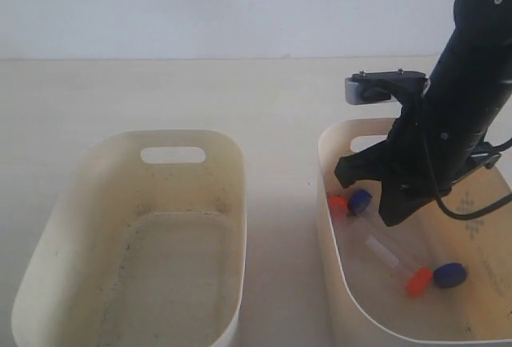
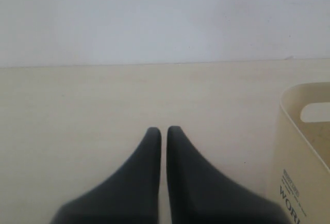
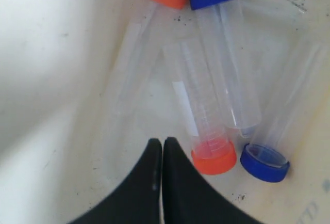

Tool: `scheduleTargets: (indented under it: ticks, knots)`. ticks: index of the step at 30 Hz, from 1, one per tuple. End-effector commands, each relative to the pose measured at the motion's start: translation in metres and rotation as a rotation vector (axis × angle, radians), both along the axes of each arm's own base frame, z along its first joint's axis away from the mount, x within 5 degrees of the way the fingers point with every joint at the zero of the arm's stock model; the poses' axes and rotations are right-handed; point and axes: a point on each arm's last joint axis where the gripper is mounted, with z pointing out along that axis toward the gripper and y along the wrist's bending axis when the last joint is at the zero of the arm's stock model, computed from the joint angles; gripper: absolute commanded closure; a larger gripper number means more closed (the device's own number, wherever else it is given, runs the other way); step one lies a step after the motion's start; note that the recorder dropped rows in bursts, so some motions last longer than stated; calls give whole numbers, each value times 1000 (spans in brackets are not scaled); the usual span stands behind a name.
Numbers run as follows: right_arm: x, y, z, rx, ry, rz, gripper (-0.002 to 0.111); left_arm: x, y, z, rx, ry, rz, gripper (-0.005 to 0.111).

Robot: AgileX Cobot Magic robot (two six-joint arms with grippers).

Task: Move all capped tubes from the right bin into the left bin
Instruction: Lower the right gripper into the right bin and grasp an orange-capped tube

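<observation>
Several capped tubes lie on the floor of the right bin [image 1: 330, 203]. Two caps rest at its left wall, one orange-red [image 1: 338, 203] and one dark blue [image 1: 360, 200]. Another orange-red cap [image 1: 418, 281] and another blue cap [image 1: 450, 275] lie nearer the front. My right gripper [image 1: 392, 215] hangs inside this bin, shut and empty. Its tips [image 3: 162, 142] are well above the tubes, not touching them; a blue-capped tube [image 3: 264, 162] lies further along. The left bin [image 1: 48, 243] holds nothing. My left gripper [image 2: 164, 129] is shut over bare table, out of the exterior view.
The cream tabletop [image 1: 280, 171] runs between the two bins, up to a white wall [image 1: 200, 3] at the back. The left wrist view shows a cream bin's outer wall [image 2: 299, 157] with printed lettering close beside my left gripper. The right arm [image 1: 472, 91] leans over the right bin.
</observation>
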Motion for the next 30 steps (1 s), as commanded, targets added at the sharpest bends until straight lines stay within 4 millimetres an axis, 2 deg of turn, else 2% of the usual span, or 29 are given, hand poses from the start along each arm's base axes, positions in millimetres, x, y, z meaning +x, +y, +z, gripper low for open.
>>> scheduleTargets:
  ticks: [1,6,12,20,30]
  knots:
    - [-7,7,1,-2,41,41,109,0,0,2,-7,-13,3,102]
    - [-16,16,15,9,-4,76,109,0,0,2,-7,-13,3,102]
    - [-20,5,29,-75,-87,48,109,0,0,2,-7,-13,3,102]
    - [-27,2,2,-78,-91,39,109,0,0,2,-7,-13,3,102]
    - [-27,0,-16,-59,-187,26,109,0,0,2,-7,-13,3,102]
